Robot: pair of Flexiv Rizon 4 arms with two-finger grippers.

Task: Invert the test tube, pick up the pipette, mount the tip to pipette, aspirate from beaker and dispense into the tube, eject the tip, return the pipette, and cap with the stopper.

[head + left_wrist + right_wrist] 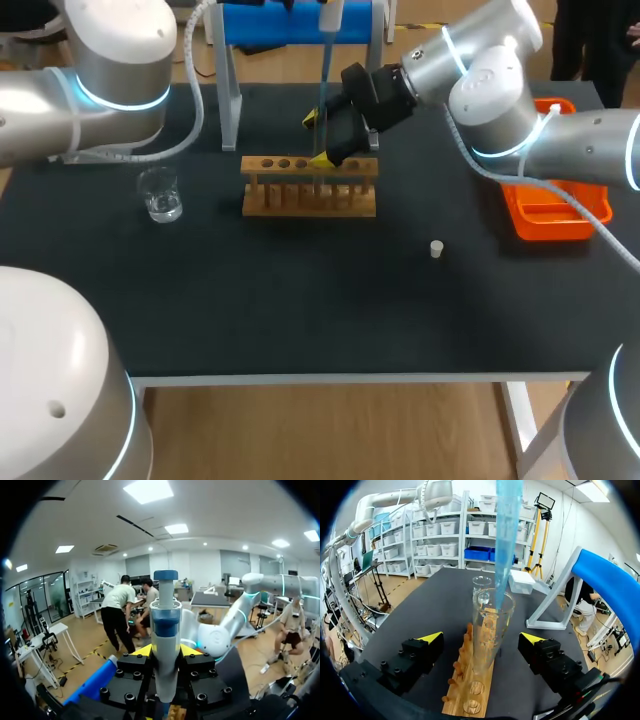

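Pinching the pipette between both fingers, our left gripper holds it upright above the wooden rack. Its blue tip reaches down to the mouth of the test tube standing in that rack. Our right gripper sits at the rack with jaws spread, one finger on either side of the tube (neither touches it). The beaker stands well left of the rack, the stopper off its front right, and the orange tray farther right.
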